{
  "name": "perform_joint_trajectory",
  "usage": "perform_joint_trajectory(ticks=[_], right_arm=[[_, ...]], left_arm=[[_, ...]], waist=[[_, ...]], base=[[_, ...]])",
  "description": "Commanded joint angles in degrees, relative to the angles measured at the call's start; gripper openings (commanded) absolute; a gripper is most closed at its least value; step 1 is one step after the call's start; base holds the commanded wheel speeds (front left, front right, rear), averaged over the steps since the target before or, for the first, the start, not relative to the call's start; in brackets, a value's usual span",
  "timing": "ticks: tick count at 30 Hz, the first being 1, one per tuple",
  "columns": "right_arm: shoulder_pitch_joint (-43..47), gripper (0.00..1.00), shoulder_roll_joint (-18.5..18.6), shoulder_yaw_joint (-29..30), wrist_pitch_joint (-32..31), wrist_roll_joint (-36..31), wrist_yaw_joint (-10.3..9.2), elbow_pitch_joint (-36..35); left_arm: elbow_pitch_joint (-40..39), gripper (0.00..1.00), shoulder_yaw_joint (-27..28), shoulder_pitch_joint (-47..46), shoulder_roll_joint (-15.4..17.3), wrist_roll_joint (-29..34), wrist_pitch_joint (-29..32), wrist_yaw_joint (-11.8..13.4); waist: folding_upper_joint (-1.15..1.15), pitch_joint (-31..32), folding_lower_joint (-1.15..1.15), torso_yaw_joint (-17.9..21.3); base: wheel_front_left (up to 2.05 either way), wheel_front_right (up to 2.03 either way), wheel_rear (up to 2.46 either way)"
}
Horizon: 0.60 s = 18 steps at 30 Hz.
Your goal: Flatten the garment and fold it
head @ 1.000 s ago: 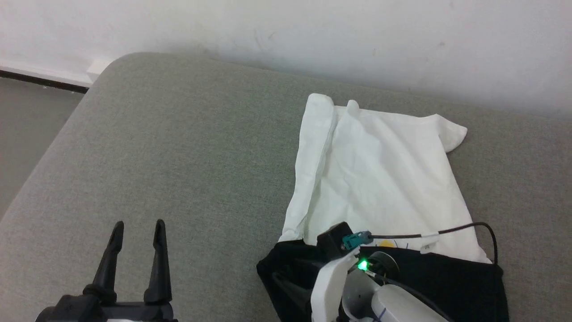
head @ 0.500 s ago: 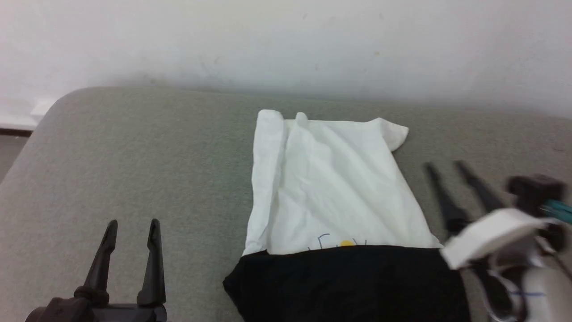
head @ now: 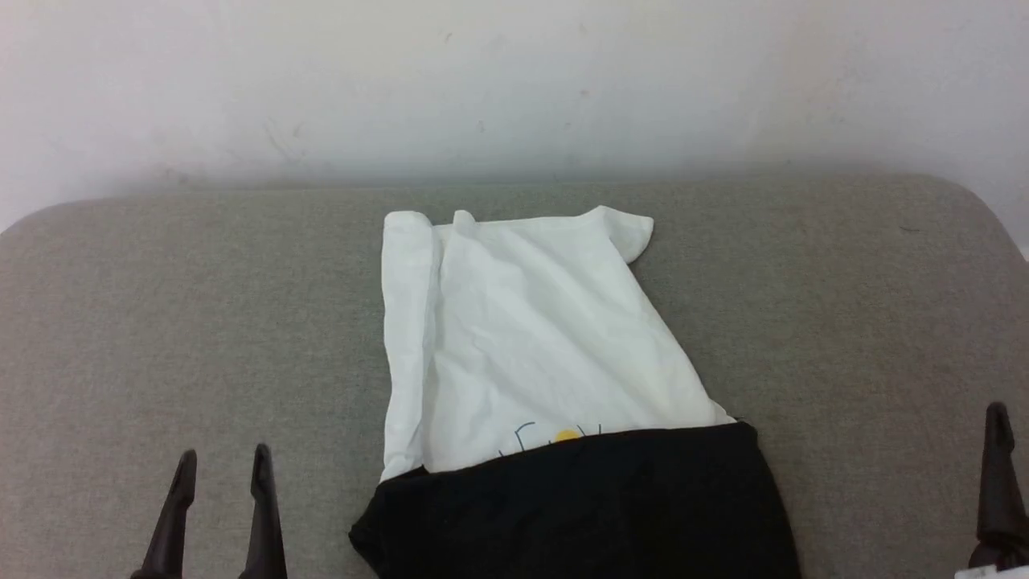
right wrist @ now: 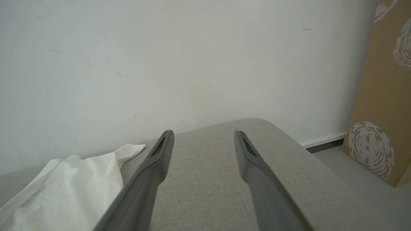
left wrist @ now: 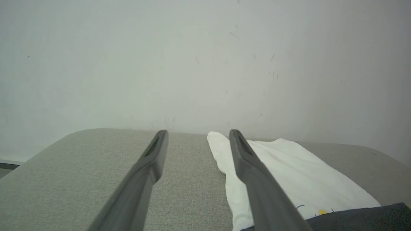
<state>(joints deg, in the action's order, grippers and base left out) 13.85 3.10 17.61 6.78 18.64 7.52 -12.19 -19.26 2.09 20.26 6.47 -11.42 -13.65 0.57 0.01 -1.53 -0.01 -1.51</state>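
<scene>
Nearest, at the head view's lower left: left gripper (head: 223,460), fingers parted and empty, tips pointing away over the bare grey cushion (head: 161,322). Opposite, at the lower right edge: one dark finger (head: 999,482) of the right gripper (right wrist: 204,134), cut off by the frame. From its own wrist camera, both fingers wide apart, nothing between them but cushion fabric. Touching the cushion or hanging above it: well above, for either pair.

Between the two, apart from both: the garment (head: 530,338), lying on the cushion, roughly centred. Closest part a black band (head: 579,515) across the full width, laid over the white body and running out at the bottom of the frame. Just past the black edge, a small print (head: 563,436) peeking out: yellow dot, thin dark lines.

Farther on, white body fairly flat with soft creases. Left edge folded inward as a long strip (head: 406,338), far right corner (head: 631,233) curled up.

Beyond the garment, more bare cushion, then the pale scuffed wall (head: 514,80). Off the cushion's right end, from the right wrist view: grey floor (right wrist: 362,189) and a brown cardboard box (right wrist: 385,96) with white swirl prints, close to the wall.
</scene>
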Motion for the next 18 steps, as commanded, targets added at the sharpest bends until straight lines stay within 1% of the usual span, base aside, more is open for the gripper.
perform_joint_trajectory(ticks=[1,3,5,8,10,14,16,18], right_arm=[[0.43,1.00,-0.21,-0.40,0.80,0.71,-0.03,0.30],[0.84,1.00,-0.22,-1.12,2.26,1.30,-0.03,0.67],[0.22,1.00,-0.22,-1.84,3.14,1.45,-0.03,0.42],[-1.74,1.00,-0.22,-2.15,3.67,0.95,-0.03,-0.78],[-3.16,1.00,-0.22,-2.15,3.79,0.78,-0.03,-1.68],[-5.52,1.00,-0.22,-2.81,3.79,0.59,-0.03,-3.32],[-6.56,1.00,-0.22,-3.30,3.69,0.51,-0.03,-3.82],[-7.54,1.00,-0.22,-3.48,3.93,0.71,-0.03,-4.30]], left_arm=[[0.21,1.00,0.26,0.55,-0.17,0.36,-0.39,0.39],[0.42,1.00,0.18,0.36,-0.07,0.38,-0.53,0.29],[0.46,1.00,-0.06,-1.12,0.70,0.47,0.01,-0.23],[0.13,1.00,-0.41,-6.56,3.35,0.68,3.57,-1.76],[-0.55,1.00,-0.74,-12.37,5.72,0.12,7.21,-3.47],[0.60,1.00,-2.43,-27.49,12.57,-1.94,17.07,-6.58],[2.37,1.00,-4.22,-35.07,16.16,-4.19,22.80,-7.43],[4.31,1.00,-5.41,-42.85,18.50,-7.70,27.66,-7.76]], waist=[[-0.01,-0.35,0.01,0.32],[-0.01,-1.03,0.01,0.60],[-0.01,-2.17,0.01,0.78],[-0.01,-4.83,0.01,0.82],[-0.01,-6.81,0.01,0.65],[-0.01,-11.36,0.01,0.80],[-0.01,-13.40,0.01,1.19],[-0.01,-15.63,0.01,1.50]], base=[[0.00,0.00,0.00],[0.00,0.00,0.00],[0.00,0.00,0.00],[0.00,0.00,0.00],[0.00,0.00,0.00],[0.00,0.00,0.00],[0.00,0.00,0.00],[0.00,0.00,0.00]])
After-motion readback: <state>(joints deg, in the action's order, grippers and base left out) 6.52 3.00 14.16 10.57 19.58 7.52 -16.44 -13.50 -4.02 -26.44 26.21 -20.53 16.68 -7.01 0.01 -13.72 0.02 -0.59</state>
